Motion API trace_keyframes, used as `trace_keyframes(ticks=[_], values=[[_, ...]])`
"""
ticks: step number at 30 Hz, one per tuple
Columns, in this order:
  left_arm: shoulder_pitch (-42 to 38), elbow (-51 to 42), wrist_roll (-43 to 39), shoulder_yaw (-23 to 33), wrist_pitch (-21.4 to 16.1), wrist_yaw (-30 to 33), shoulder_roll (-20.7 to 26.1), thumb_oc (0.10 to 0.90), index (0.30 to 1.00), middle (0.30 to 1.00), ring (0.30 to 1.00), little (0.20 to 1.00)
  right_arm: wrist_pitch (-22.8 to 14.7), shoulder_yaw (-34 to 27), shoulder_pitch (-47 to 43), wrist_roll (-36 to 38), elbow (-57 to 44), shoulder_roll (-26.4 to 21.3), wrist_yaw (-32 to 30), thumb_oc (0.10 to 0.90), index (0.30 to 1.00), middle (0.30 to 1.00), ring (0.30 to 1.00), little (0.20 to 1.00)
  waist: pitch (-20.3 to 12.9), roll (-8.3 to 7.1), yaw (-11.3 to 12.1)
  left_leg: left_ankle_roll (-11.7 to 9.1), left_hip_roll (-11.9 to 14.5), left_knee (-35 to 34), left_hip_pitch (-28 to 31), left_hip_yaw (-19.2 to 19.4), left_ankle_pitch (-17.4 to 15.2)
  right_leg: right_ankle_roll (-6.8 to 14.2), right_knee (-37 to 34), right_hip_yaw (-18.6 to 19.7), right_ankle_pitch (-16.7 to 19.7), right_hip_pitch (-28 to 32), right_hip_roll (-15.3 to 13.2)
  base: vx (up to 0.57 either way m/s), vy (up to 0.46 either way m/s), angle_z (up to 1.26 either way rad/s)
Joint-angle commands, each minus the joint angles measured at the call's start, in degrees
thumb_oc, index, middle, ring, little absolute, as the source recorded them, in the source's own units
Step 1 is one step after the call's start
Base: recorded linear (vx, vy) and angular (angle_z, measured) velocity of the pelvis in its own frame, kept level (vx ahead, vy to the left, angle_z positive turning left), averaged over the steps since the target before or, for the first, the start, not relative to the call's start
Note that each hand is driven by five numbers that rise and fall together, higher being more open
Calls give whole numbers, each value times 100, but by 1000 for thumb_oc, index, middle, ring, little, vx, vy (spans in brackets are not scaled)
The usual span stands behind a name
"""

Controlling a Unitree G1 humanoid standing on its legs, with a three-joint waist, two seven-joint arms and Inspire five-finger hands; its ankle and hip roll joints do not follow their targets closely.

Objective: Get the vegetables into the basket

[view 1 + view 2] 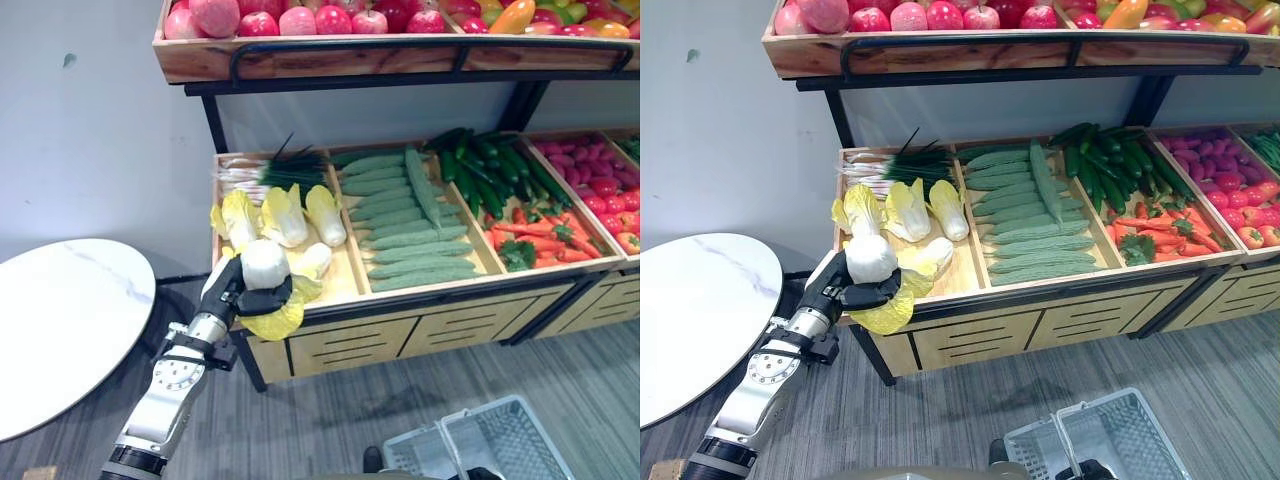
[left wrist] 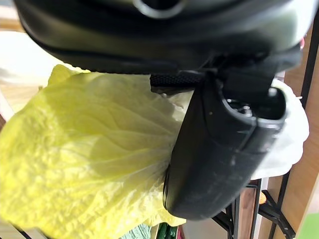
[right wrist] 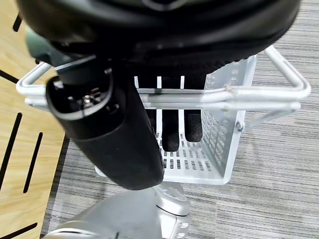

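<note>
Head stereo overhead; wrist cameras close.

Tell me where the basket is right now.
The basket hangs low on the robot's right, over the grey floor in front of the vegetable stand, its handle gripped by the right hand.

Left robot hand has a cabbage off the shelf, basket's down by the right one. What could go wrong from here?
1. The left robot hand grips the cabbage near its white base, with loose yellow leaves hanging below; it may slip or shed leaves in transit.
2. The basket sits low and well to the right, so the carry is long and crosses the shelf's front edge, which the cabbage could clip.
3. The right robot hand curls round the basket's handles; they may block the drop.
</note>
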Motion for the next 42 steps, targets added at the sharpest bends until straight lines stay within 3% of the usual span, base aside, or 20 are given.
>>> trace_keyframes(ticks=[1,14,19,25,26,27,28,29,30,31,32,34,35,38,42], values=[[-438,-736,-157,380,-658,81,215,400,300,300,300,300,-156,28,-370,-157,112,-72,-2,400,300,300,300,300,-76,-164,-29,19,32,93,-197,-208,-187,548,95,164,-351,201,-398,4,38,0],[-694,-718,-29,424,-649,218,329,400,300,300,300,300,-142,-151,-399,-90,72,-178,-41,400,300,300,300,300,140,-294,-103,244,-250,1035,-520,-64,-711,667,227,434,-191,68,-685,-19,64,-7],[-999,-721,-97,201,-701,209,324,400,300,300,300,300,-216,-283,-320,111,-314,-167,-99,400,300,300,300,300,363,-378,-392,385,-468,1038,-598,350,-823,882,329,943,209,-457,-795,-81,121,-41],[-1353,-618,-165,-26,-748,256,298,400,300,300,300,300,-253,-335,-267,235,-476,-158,-135,400,300,300,300,300,641,-437,-575,396,-449,1438,-808,784,-1030,902,336,1086,495,-864,-809,-79,56,-49],[-1490,-596,-200,-76,-771,291,352,400,300,300,300,300,-278,-349,-291,260,-551,-137,-182,400,300,300,300,300,813,-335,-529,377,-259,1462,-730,1178,-1088,895,512,322,403,-1026,-930,-176,57,-64],[-1512,-607,-191,-61,-766,306,365,400,300,300,300,300,-287,-333,-311,259,-580,-136,-183,400,300,300,300,300,859,-285,-504,373,-205,1439,-732,1295,-1048,844,610,-77,302,-1070,-1025,-135,51,-59],[-1516,-605,-191,-61,-767,307,362,400,300,300,300,300,-286,-335,-313,259,-581,-138,-183,400,300,300,300,300,864,-278,-518,370,-199,1441,-732,1279,-1048,842,619,-95,291,-1063,-1024,-119,40,-64],[-1527,-613,-193,-41,-763,329,380,400,300,300,300,300,-285,-299,-352,250,-602,-125,-190,400,300,300,300,300,897,-233,-488,352,-125,1397,-738,1431,-972,798,685,-452,211,-1072,-1121,-64,12,-113],[-1531,-611,-193,-40,-763,329,380,400,300,300,300,300,-284,-299,-355,250,-602,-125,-190,400,300,300,300,300,902,-229,-494,348,-120,1393,-732,1425,-971,796,690,-461,203,-1066,-1117,-114,0,-117],[-1436,-693,-176,101,-750,383,446,400,300,300,300,300,-272,-210,-453,217,-604,-59,-204,400,300,300,300,300,877,-93,-313,228,99,1229,-672,1705,-889,812,799,-1185,58,-829,-1356,-44,-19,-100],[-1424,-701,-179,109,-748,382,451,400,300,300,300,300,-271,-203,-453,217,-604,-56,-206,400,300,300,300,300,875,-95,-312,219,100,1209,-659,1712,-873,810,795,-1182,59,-826,-1349,-99,-47,-65],[-1275,-809,-162,267,-737,401,523,400,300,300,300,300,-254,-147,-514,170,-571,-15,-211,400,300,300,300,300,837,-82,-130,201,180,1092,-674,1969,-746,808,971,-1655,44,-624,-1526,-108,-46,-87],[-1145,-848,-72,391,-706,407,566,400,300,300,300,300,-237,-85,-559,108,-522,5,-201,400,300,300,300,300,752,-161,6,173,165,1034,-703,2157,-712,847,812,-1932,138,-408,-1526,-72,-23,-103],[-994,-894,33,533,-697,380,600,400,300,300,300,300,-242,-40,-568,28,-477,17,-184,400,300,300,300,300,686,-257,44,126,133,1018,-658,2282,-713,896,528,-1994,388,-391,-1463,58,-70,-115],[-940,-891,100,546,-671,357,546,400,300,300,300,300,-220,-39,-480,-81,-425,-28,-178,400,300,300,300,300,747,-331,-2,92,210,1322,-671,2226,-843,868,461,-2010,394,-368,-1418,107,-91,-16]])
